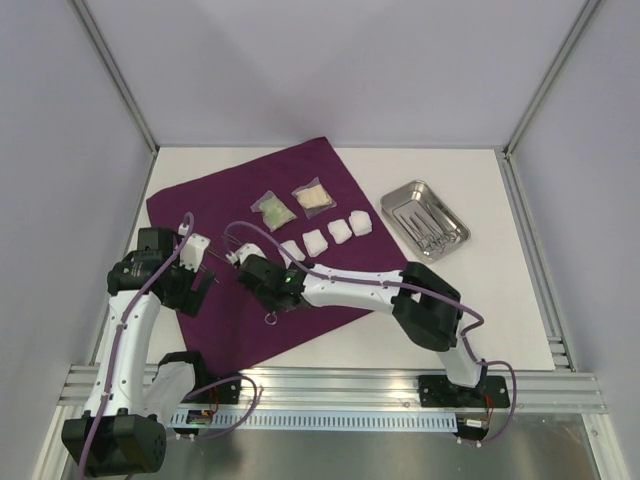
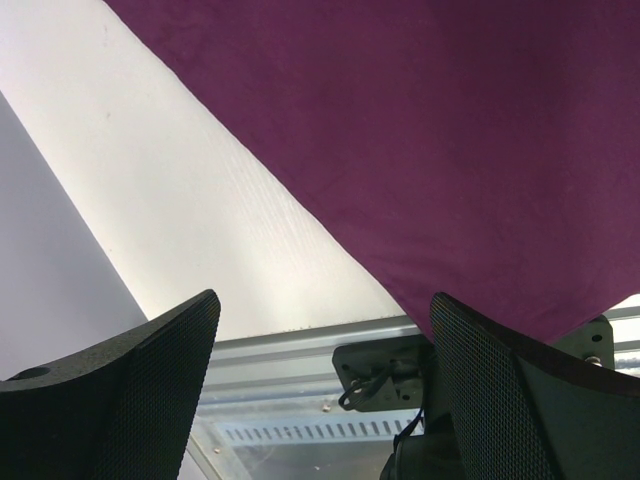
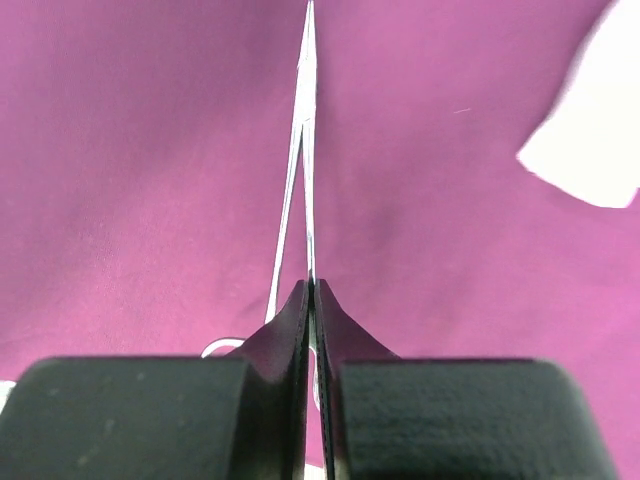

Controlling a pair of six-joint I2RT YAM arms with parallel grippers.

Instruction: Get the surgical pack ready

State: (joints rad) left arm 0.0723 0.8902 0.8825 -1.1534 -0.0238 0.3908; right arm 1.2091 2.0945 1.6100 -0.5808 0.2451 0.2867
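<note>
The deep-purple cloth lies spread on the white table. My right gripper is low over its left middle, shut on a thin steel scissor-like instrument. In the right wrist view that gripper pinches the instrument's shank, and the tips point away over the cloth. Several white gauze pads lie in a row on the cloth, with two clear packets behind them. The steel tray stands to the right, off the cloth, with more instruments in it. My left gripper is open and empty at the cloth's left edge.
In the left wrist view the open gripper faces the aluminium rail at the near table edge, with the cloth's corner to the right. A gauze pad shows at the right of the right wrist view. Frame posts stand at the back corners.
</note>
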